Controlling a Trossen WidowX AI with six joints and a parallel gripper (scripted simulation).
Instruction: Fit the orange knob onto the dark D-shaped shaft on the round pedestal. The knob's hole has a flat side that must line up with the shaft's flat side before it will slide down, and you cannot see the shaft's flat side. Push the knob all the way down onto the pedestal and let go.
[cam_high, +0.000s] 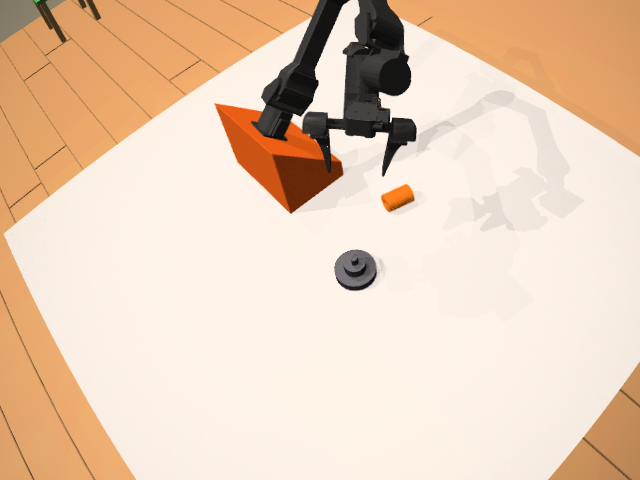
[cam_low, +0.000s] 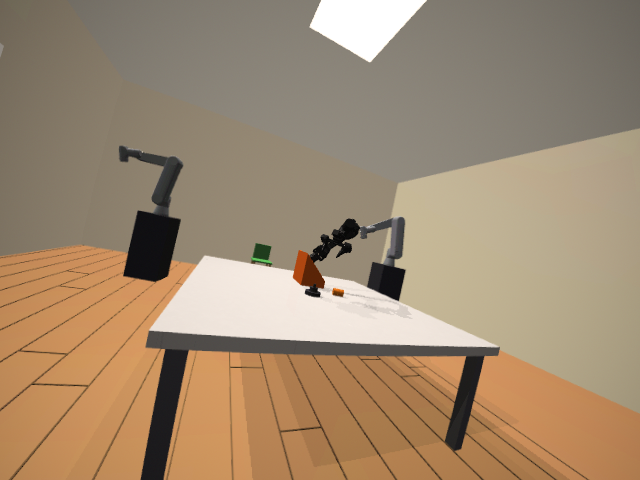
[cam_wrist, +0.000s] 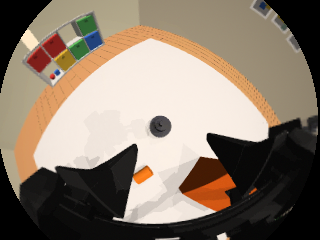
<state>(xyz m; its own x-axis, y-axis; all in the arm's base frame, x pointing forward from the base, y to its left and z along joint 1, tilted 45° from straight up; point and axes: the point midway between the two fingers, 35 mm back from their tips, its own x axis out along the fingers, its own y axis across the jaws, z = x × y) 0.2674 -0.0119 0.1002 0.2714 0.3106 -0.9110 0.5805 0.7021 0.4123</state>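
Note:
The orange knob (cam_high: 398, 197) (cam_low: 338, 292) (cam_wrist: 143, 174) is a small cylinder lying on its side on the white table. The round dark pedestal (cam_high: 343, 277) (cam_low: 312, 293) (cam_wrist: 160, 133) stands near it, with the thin shaft (cam_high: 354, 258) upright at its centre and nothing on it. The shaft's flat side cannot be made out. My gripper (cam_high: 356, 174) (cam_wrist: 172, 142) is wide open and empty, raised above the table. In the wrist view the knob shows beside the left finger's tip, and the pedestal shows beyond the gap between the fingers.
The orange wedge-shaped block (cam_high: 307, 180) (cam_low: 305, 271) (cam_wrist: 207, 172) carries the arm's base and stands beside the gripper, left of the knob in the top view. The white table (cam_high: 232, 361) (cam_low: 248, 320) has its edges in view. Two grey arms on black stands are off the table.

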